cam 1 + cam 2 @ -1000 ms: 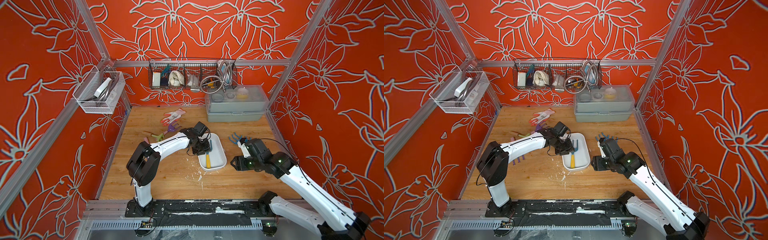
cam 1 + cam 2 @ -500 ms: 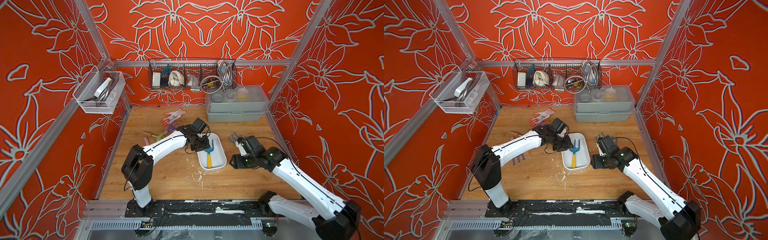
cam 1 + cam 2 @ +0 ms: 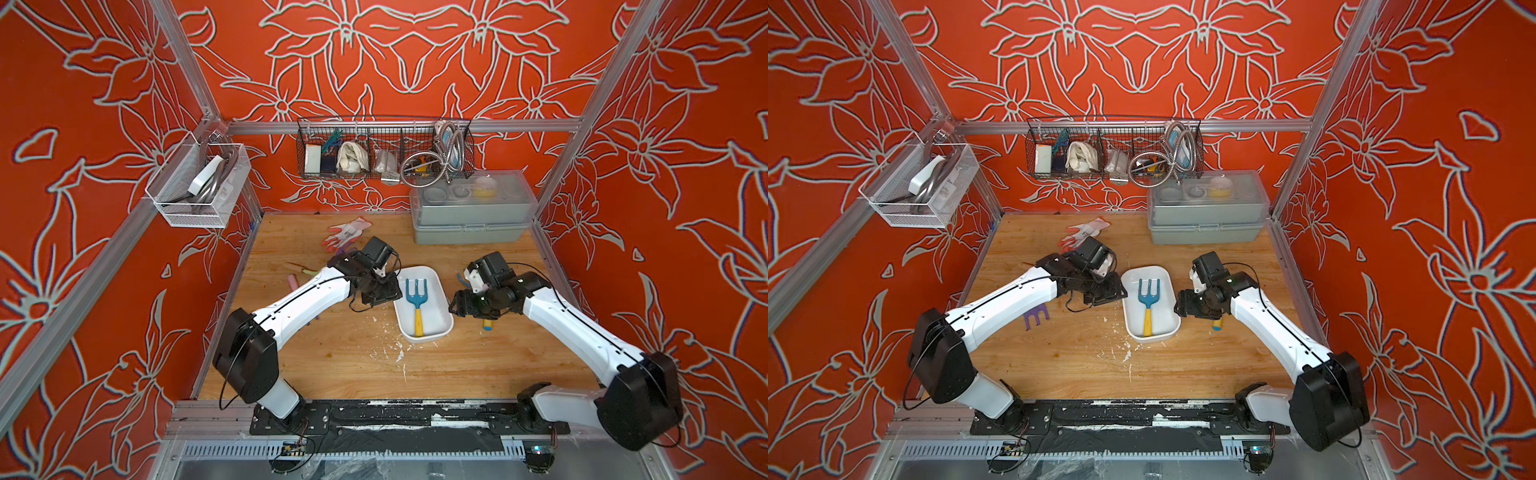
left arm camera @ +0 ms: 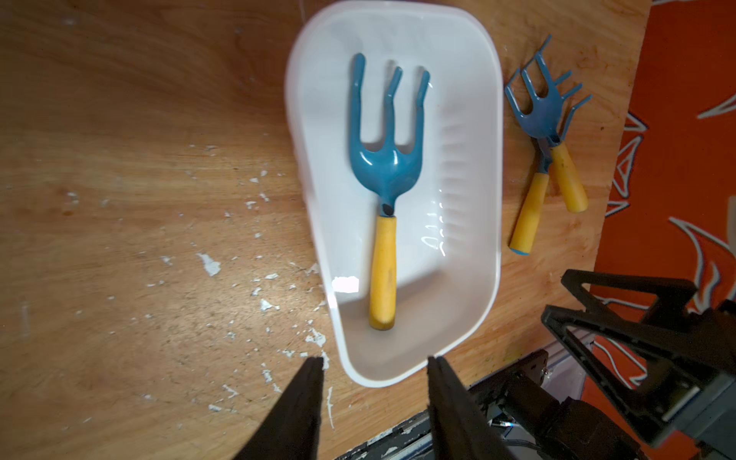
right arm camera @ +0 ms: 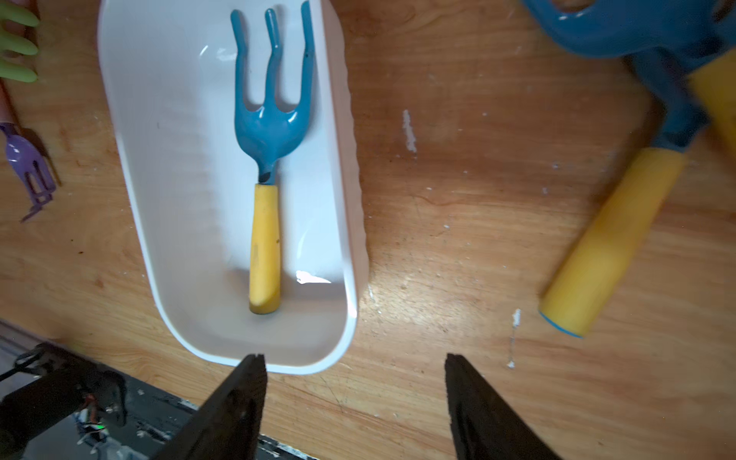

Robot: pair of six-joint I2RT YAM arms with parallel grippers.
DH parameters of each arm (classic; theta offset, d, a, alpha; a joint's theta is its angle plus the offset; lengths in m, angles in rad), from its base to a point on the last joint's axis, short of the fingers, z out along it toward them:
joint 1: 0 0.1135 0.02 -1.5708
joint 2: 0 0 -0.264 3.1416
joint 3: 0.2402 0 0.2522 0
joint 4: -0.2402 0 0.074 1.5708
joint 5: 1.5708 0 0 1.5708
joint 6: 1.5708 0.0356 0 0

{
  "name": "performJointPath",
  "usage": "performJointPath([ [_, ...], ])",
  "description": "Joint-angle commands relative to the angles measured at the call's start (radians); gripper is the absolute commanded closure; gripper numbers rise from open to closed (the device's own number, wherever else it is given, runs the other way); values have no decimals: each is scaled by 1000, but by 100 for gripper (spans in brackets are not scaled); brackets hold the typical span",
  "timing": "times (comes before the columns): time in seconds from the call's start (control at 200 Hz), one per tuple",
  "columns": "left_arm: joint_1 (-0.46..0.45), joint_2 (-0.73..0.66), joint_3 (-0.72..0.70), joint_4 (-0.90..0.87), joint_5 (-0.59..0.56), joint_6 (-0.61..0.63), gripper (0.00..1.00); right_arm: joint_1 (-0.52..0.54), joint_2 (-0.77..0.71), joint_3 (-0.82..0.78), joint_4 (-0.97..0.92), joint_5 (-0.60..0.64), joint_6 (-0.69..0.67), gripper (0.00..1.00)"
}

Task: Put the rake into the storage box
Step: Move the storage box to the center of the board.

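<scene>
left wrist view showed the rake (image 4: 382, 187) lying flat inside the storage box (image 4: 458, 302), lengthwise, with its blue tines toward the far end, its yellow handle toward the arm bases, and all of it within the rim. the left gripper (image 4: 374, 360) hung open and empty just beside the box. the right gripper (image 5: 353, 358) was likewise spread wide with nothing between its jaws. by my reading the placing was done and the step in hand was the retreat. each arm would do best to rise first and only then swing outward, since the light plastic box would probably slide on the table (image 3: 353, 365) at any nudge. in both top views the grippers flanked the box, one just beside each long side. the right side was the tighter one: a blue fan rake (image 4: 545, 99) and another yellow-handled tool (image 4: 527, 215) lay crossed on the table near the box, partly under that arm's wrist, with the side wall close. on the left a purple fork (image 3: 1036, 320) lay on the table near the forearm. the widest open room was the front of the table, flecked with white chips (image 3: 401, 355).
</scene>
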Motion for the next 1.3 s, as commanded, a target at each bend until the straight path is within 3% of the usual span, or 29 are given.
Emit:
performJointPath([
  [0.0, 57, -62, -45, -30, 9, 23, 54, -4, 70, 39, 78, -109, 0, 25],
  [0.33, 155, -175, -141, -36, 22, 31, 52, -4, 272, 166, 66, -39, -29, 21],
  [0.581, 180, -176, -155, -33, 41, 37, 52, 15, 428, 276, 73, -128, -30, 24],
  [0.981, 195, -133, -127, -31, 61, 57, 52, 90, 447, 324, 98, -172, -3, 28],
  [1.296, 199, -165, -157, -31, 53, 65, 52, 40, 391, 357, -12, -14, -81, 37],
])
